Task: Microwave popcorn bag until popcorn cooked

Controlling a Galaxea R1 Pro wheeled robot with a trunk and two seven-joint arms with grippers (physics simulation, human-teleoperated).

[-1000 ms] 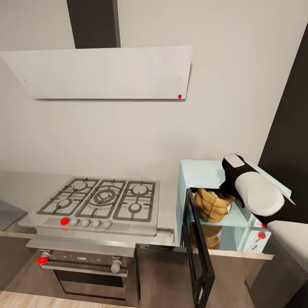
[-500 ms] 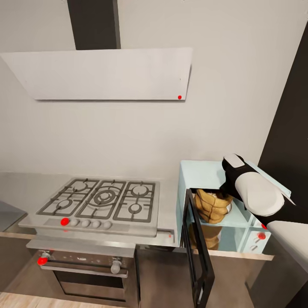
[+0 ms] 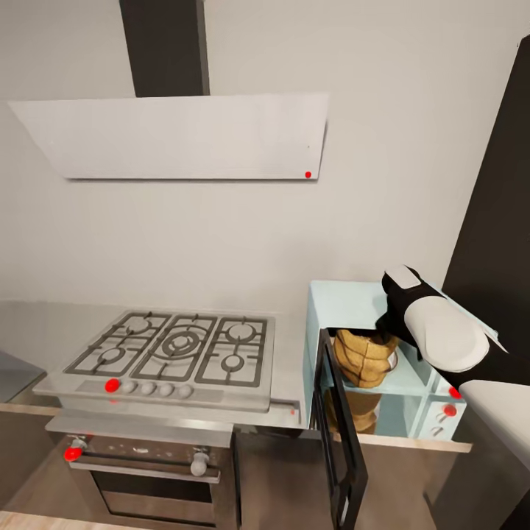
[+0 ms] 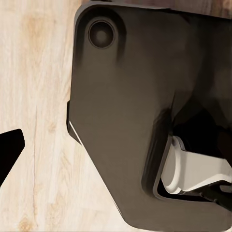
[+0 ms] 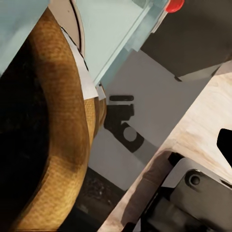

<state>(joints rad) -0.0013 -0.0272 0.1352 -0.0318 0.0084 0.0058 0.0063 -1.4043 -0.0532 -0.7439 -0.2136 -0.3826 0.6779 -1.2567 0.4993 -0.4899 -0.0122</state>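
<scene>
At the microwave [image 3: 346, 298], door [image 3: 340, 434] swung wide toward you, the popcorn bag [image 3: 362, 358] sits in the cavity mouth, just inside the opening and above the pale floor of the chamber. Your right gripper [image 3: 389, 333] reaches in from the microwave's right side and meets the bag at its rolled rim; the jaws are hidden behind the wrist and the sack, so you cannot tell whether they grip it or have let go. In the right wrist view the bag's ribbed tan wall [image 5: 53, 140] looms beside the mint casing [image 5: 116, 29].

Judge the bag as light and soft: wrinkled paper sides that will likely crumple under a hard squeeze and tip easily if nudged. The rolled rim looks the stiffest part, so take hold there, pinching lightly, and keep the sack upright so the contents stay in.

Your left gripper, in its wrist view, hangs well away from the microwave, over the wooden floor [image 4: 34, 96] beside the robot's dark base [image 4: 125, 121]; one dark fingertip shows, too little to tell the jaws' spread.
</scene>
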